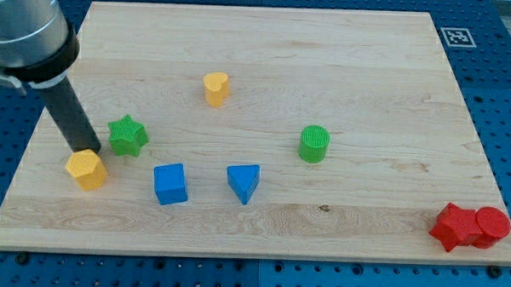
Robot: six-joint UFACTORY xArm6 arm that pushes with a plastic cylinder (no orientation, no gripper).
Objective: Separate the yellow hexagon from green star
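The yellow hexagon lies near the board's left edge, low in the view. The green star sits just up and to the right of it, a small gap between them. My tip rests at the hexagon's top edge, just left of the star, touching or nearly touching the hexagon. The rod slants up to the view's top left.
A blue cube and a blue triangle lie right of the hexagon. A yellow heart is near the top middle, a green cylinder at centre right. A red star and red cylinder sit at the bottom right corner of the wooden board.
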